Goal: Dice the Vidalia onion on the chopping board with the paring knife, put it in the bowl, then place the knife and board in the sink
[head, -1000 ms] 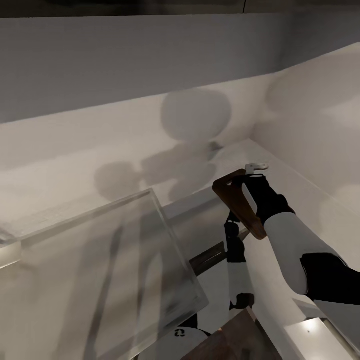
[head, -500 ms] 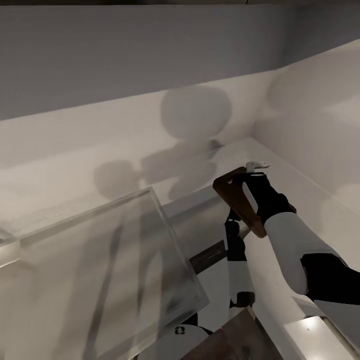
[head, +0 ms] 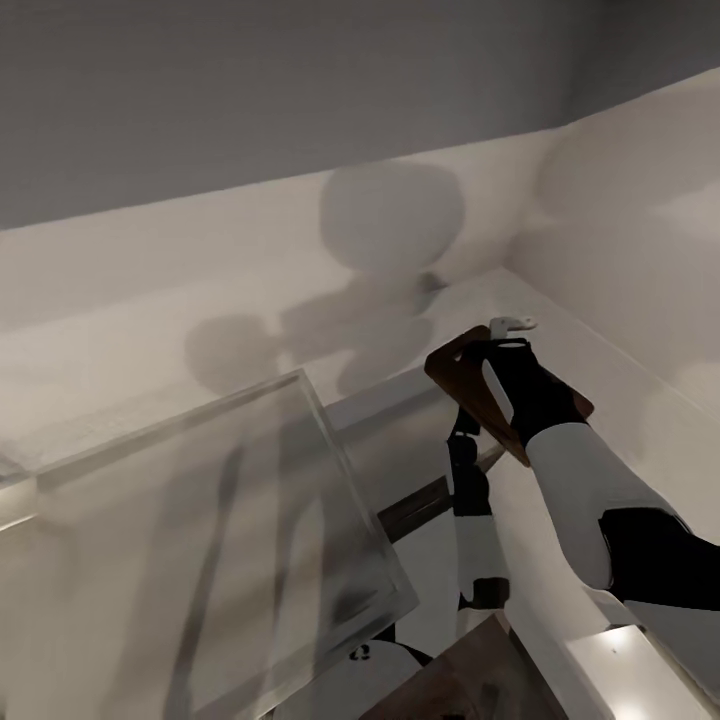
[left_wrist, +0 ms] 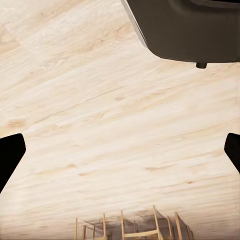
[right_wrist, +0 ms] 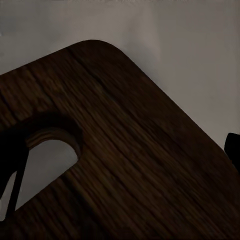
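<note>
My right gripper (head: 503, 352) is open, with one finger through the handle slot of the chopping board (head: 462, 386), a dark brown wood-grain board held tilted in the air near the wall corner. In the right wrist view the chopping board (right_wrist: 135, 165) is close up, with its oval handle slot (right_wrist: 50, 157) beside one dark finger (right_wrist: 10, 165). My left arm (head: 472, 520) hangs down below the board. In the left wrist view the left gripper (left_wrist: 120, 152) is open, its fingertips (left_wrist: 9, 152) far apart over pale wooden floor. The onion, sink, paring knife and bowl are out of view.
The glossy grey countertop (head: 200, 520) with its thin pale edge lies at the lower left. Pale walls meet in a corner (head: 510, 260) behind the board. A dark rounded body (left_wrist: 185, 30) and a wooden frame (left_wrist: 130, 225) show over the floor.
The whole head picture has shifted slightly, so the camera has moved. The right gripper is still open at the chopping board and the left arm still hangs down.
</note>
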